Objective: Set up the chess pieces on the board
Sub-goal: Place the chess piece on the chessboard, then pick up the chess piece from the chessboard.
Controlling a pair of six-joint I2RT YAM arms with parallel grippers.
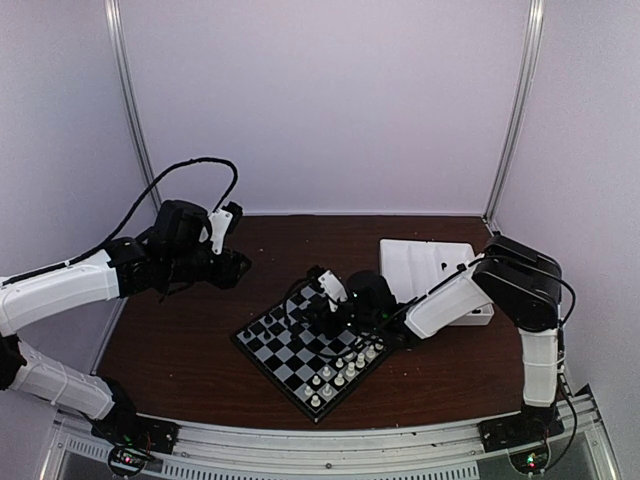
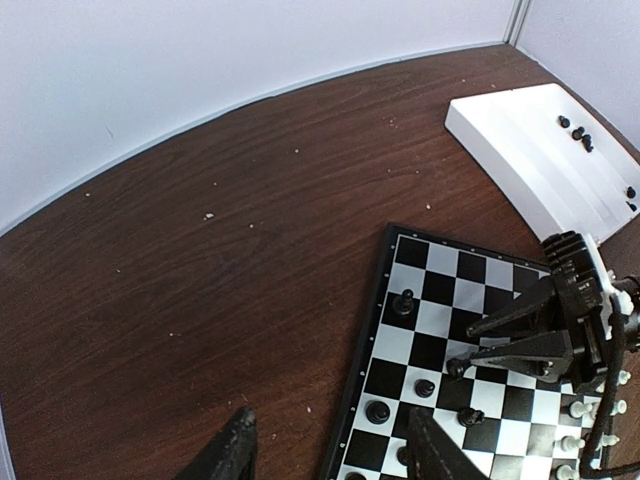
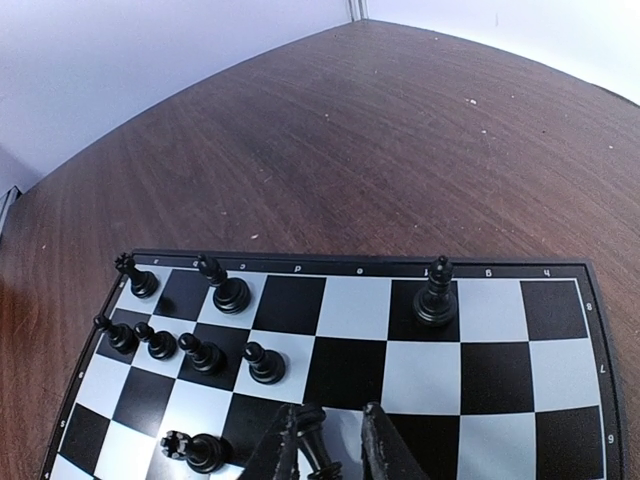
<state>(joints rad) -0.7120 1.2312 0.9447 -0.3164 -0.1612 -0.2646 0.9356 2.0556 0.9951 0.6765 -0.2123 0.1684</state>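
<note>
The board (image 1: 268, 338) lies in the middle of the worktop (image 1: 180, 340), toward the near edge. The right pincer (image 3: 330, 420) is released, its jaws narrowly apart around one black piece (image 3: 312, 432) on the board. The left pincer (image 2: 330, 415) hangs wide open and empty over the worktop's left half.

White tray (image 1: 425, 258) sitting on brown table (image 1: 190, 330), far right; white chessmen (image 1: 345, 372) standing in two rows.

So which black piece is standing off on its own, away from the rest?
The tall black piece on the far row of the board. It has empty squares either side, while the other black pieces crowd together near one corner.
</note>
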